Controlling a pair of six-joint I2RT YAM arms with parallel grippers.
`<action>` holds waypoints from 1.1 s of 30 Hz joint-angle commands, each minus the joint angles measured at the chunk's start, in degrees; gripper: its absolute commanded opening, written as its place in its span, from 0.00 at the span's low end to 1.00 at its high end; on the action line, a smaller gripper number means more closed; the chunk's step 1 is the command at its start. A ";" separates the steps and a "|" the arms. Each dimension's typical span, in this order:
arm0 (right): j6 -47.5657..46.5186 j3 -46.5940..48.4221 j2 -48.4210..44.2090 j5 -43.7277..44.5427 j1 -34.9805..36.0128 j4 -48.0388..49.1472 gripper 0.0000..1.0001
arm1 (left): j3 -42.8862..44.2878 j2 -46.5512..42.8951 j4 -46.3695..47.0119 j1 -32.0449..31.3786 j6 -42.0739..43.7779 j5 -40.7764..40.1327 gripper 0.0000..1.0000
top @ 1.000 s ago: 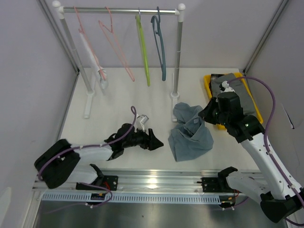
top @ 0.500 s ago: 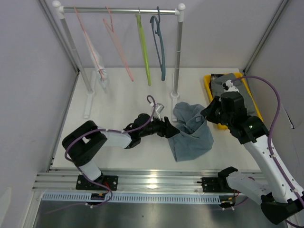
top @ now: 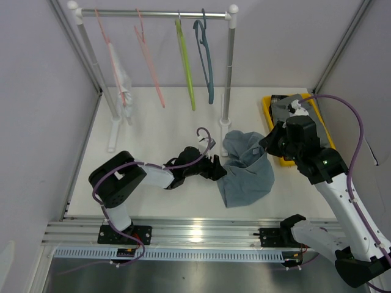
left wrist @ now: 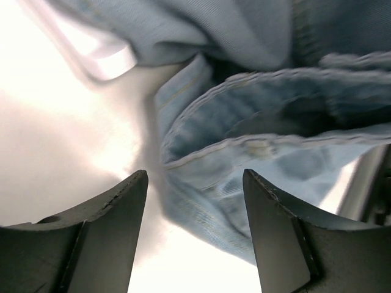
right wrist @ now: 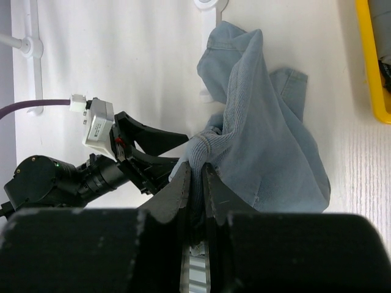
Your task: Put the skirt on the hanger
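The skirt [top: 247, 174], a pale blue denim one, lies crumpled on the bench [top: 159, 131] just in front of the foot of the rack's right post [top: 229, 73]. One fold of it is pulled up on the side away from the post. The right fingers [top: 267, 146] are closed on that fold and pinch the cloth from above; the right wrist view shows the skirt [right wrist: 269, 146] hanging out from between them. The left fingers [top: 215, 169] stand open at the skirt's edge, in front of the post and low over the bench. In the left wrist view a stitched hem of the skirt [left wrist: 263, 140] sits in the gap between them, and neither finger presses it. On the rack's rail [top: 153, 12] hang two pink hangers [top: 149, 67], a green hanger [top: 186, 70] and a blue hanger [top: 206, 58], the blue one nearest the post. Beyond the post's far side sits a yellow tray [top: 267, 116] with grey cloth [top: 290, 111] in it.
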 commanded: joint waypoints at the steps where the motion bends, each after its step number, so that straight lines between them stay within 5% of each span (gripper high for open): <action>1: -1.09 3.02 -0.36 -0.09 -0.54 1.40 0.00 | 1.47 -1.96 -2.01 -0.09 5.55 -2.67 0.70; 6: -1.18 3.11 -0.27 -1.05 -1.33 1.49 0.00 | 4.64 0.32 -4.48 0.00 11.87 -1.27 0.68; 18: -1.44 3.90 -0.09 -2.02 -2.47 0.79 0.00 | 10.09 5.25 -3.42 1.32 11.62 8.22 0.63; 24: -1.62 4.43 -0.09 -2.02 -2.91 0.52 0.00 | 8.95 3.06 -3.77 1.49 11.18 10.33 0.41; 28: -1.62 5.04 -0.10 -1.85 -3.44 0.70 0.00 | 8.16 -1.23 -7.45 1.49 10.74 8.67 0.04; 33: -1.80 5.22 0.08 -1.76 -4.23 1.57 0.00 | 4.92 -11.17 -13.68 1.49 9.51 6.91 0.00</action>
